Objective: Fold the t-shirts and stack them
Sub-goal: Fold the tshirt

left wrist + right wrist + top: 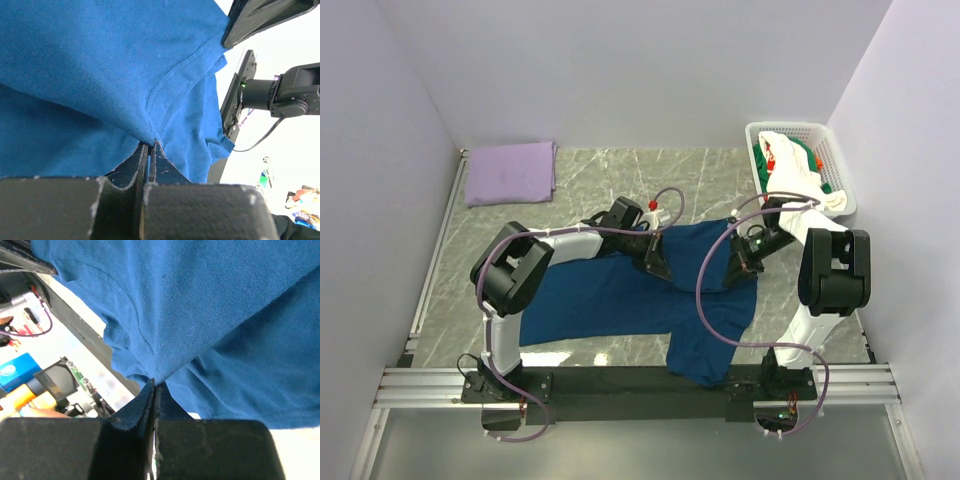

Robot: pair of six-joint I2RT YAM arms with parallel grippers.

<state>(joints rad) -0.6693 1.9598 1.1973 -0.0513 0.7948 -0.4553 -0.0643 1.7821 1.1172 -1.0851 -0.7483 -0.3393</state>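
A dark navy-blue t-shirt [620, 290] lies spread across the middle of the table, one end hanging over the front edge. My left gripper [658, 266] is shut on a pinch of it [149, 141]. My right gripper [738, 268] is shut on another pinch [156, 381]. Both hold the cloth lifted a little off the table. A folded pale lavender t-shirt [510, 172] lies at the back left. White and green t-shirts with red-orange bits [798, 165] sit in the basket.
A white plastic lattice basket [837, 160] stands at the back right corner. White walls close in the left, back and right sides. A black rail [620, 382] runs along the front edge.
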